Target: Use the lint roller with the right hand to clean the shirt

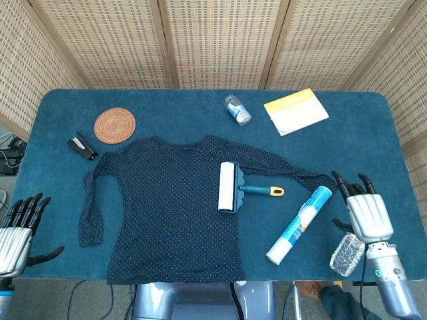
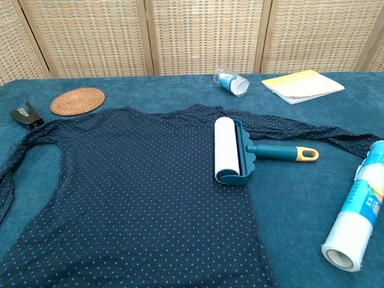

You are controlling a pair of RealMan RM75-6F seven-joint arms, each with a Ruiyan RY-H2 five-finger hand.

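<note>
A dark blue dotted shirt [image 1: 167,207] [image 2: 132,192] lies flat across the middle of the table. The lint roller [image 1: 228,187] [image 2: 228,150], white drum with a teal frame and an orange-tipped handle [image 1: 270,191] [image 2: 282,152], rests on the shirt's right side, handle pointing right. My right hand [image 1: 363,212] hovers near the table's right front edge, fingers spread and holding nothing, well right of the handle. My left hand [image 1: 17,230] is open at the left front corner. Neither hand shows in the chest view.
A blue-and-white refill roll [image 1: 300,223] [image 2: 357,213] lies between the handle and my right hand. A plastic water bottle [image 1: 347,253] lies under that hand. Further back sit a small jar [image 1: 237,109], a yellow-white booklet [image 1: 295,111], a woven coaster [image 1: 115,125] and a black stapler [image 1: 83,145].
</note>
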